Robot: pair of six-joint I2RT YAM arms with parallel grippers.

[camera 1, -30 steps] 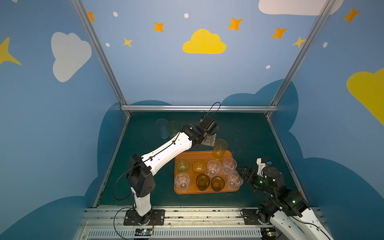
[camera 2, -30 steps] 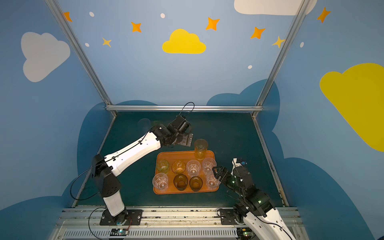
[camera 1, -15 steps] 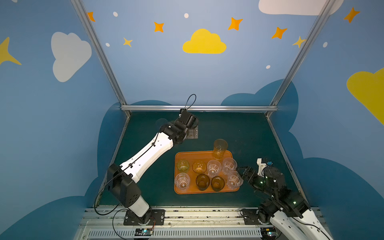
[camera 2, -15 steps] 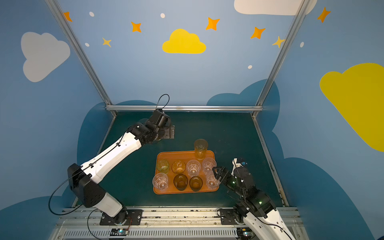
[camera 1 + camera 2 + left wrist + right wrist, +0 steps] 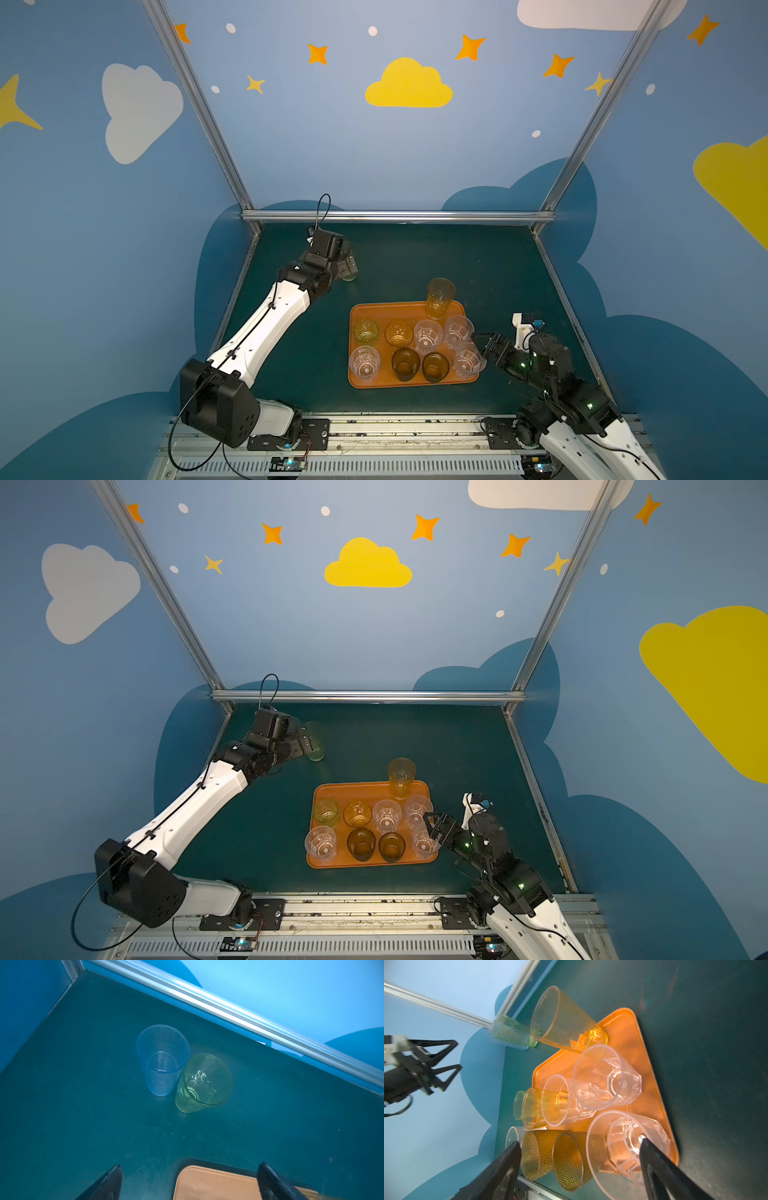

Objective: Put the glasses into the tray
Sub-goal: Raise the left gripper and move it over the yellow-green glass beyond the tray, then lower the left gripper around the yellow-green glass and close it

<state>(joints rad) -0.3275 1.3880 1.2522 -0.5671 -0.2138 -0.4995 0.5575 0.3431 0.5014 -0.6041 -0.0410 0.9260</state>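
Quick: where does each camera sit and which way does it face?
Top views: high at the front, looking down over the tray, left arm and right arm.
Left wrist: on the left arm, faces blue glass and green glass; open fingers show.
Right wrist: beside the tray, facing across its glasses; open fingers show.
Shared: both wrist views catch the green glass.

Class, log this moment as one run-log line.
left claw open, facing blue glass and green glass on table | right claw open at tray edge | tray holds nine glasses | two to go
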